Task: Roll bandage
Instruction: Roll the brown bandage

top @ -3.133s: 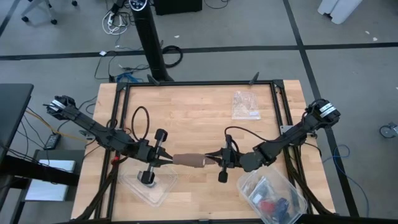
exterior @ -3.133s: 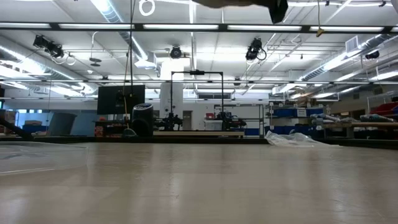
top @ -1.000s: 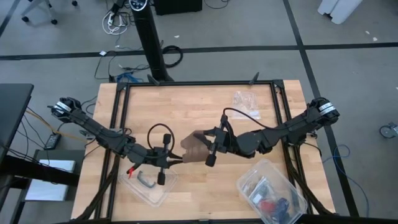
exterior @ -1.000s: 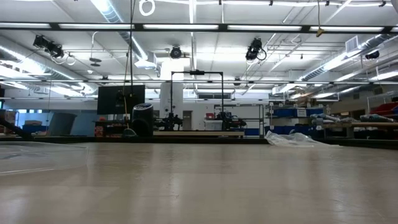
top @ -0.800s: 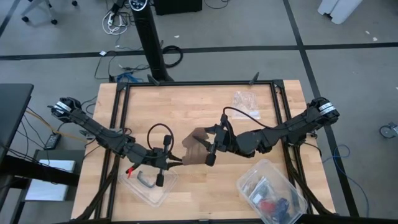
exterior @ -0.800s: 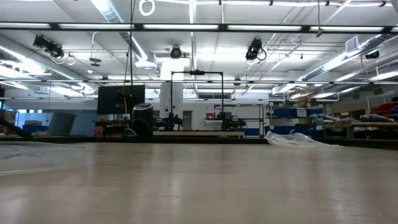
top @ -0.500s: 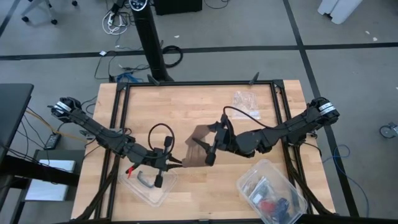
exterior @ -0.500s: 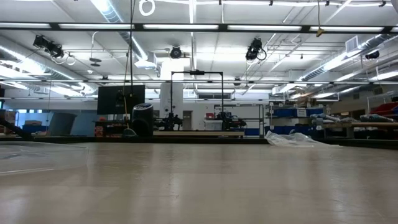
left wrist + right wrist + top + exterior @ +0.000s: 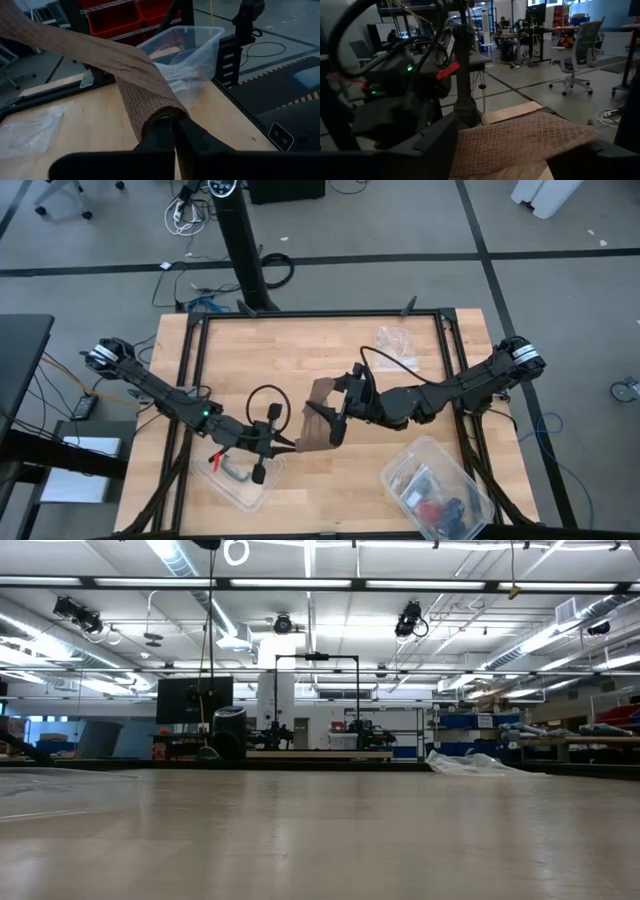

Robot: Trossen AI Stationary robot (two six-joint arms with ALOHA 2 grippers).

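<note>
Left gripper, fingers together, is pinching the brown knitted fabric bandage. Right gripper, fingers apart, is straddling that bandage's upper part above the wooden counter.

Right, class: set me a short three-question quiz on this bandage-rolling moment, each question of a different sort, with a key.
1. True or false: the left gripper is shut on one end of the bandage.
2. Multiple choice: the right gripper has its fingers
A. open, either side of the bandage
B. inside the clear tub
C. on the plastic bag
3. Fill in: seen from above, the clear lid lies on the table just under the ____ arm.

Key: 1 true; 2 A; 3 left.
</note>
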